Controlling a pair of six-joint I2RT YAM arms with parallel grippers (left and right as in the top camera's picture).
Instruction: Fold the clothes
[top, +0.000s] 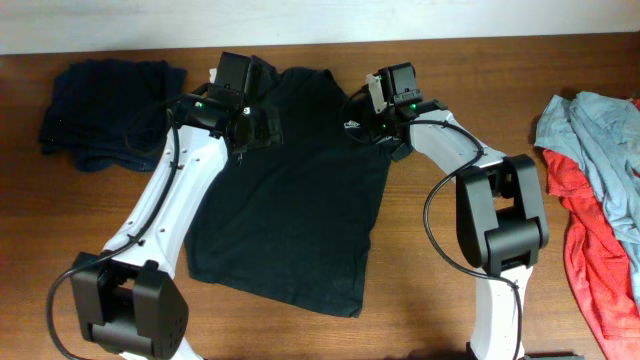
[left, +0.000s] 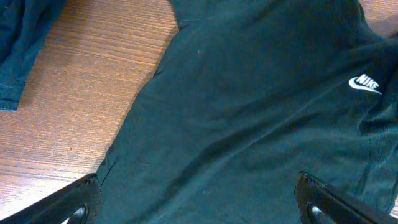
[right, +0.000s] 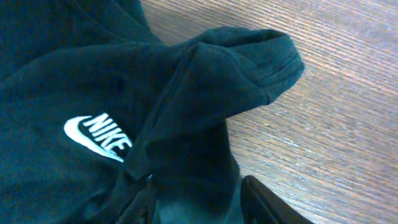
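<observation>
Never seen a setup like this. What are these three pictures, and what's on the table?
Two robot arms, each ending in a two-finger pincer. The wide picture looks down from above; the other two come from cameras on the wrists. On the table a black shirt lies spread, a dark pile to one side, grey-blue and red clothes to the other. The left pincer stands open over the shirt, holding nothing. The right pincer is part open at the shirt near its sleeve.
</observation>
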